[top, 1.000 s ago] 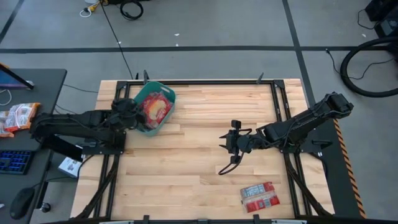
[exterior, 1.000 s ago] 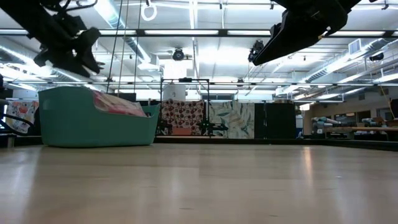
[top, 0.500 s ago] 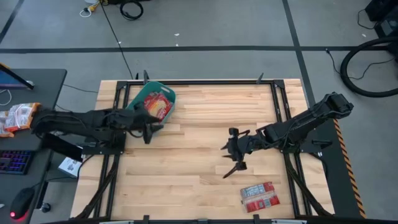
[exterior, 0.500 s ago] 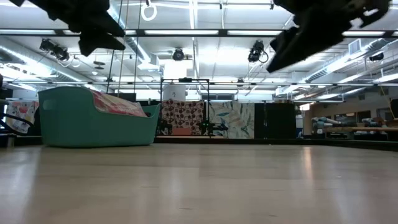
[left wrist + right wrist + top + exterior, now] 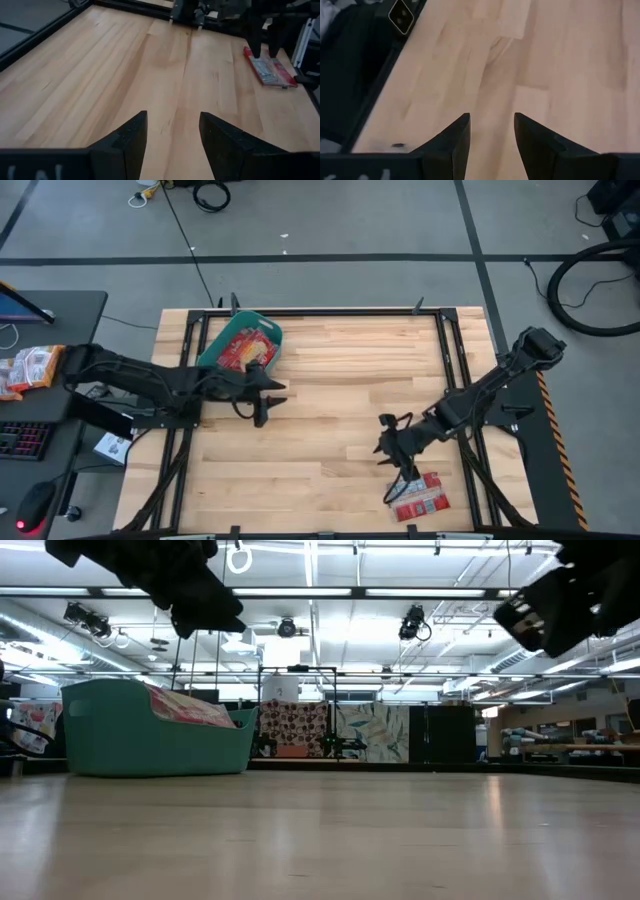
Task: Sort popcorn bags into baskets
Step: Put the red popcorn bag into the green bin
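One red popcorn bag (image 5: 416, 496) with a pale label panel lies flat near the table's front right corner; more fill the teal basket (image 5: 219, 341). The right gripper (image 5: 398, 463) hovers just beside the lone packet, jaws apart and empty. The left gripper (image 5: 266, 397), also spread and empty, hangs near the basket.

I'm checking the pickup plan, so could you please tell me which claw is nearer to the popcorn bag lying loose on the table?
Right. The right claw hovers beside the loose popcorn bag, open. The left claw is across the table, near the teal basket.
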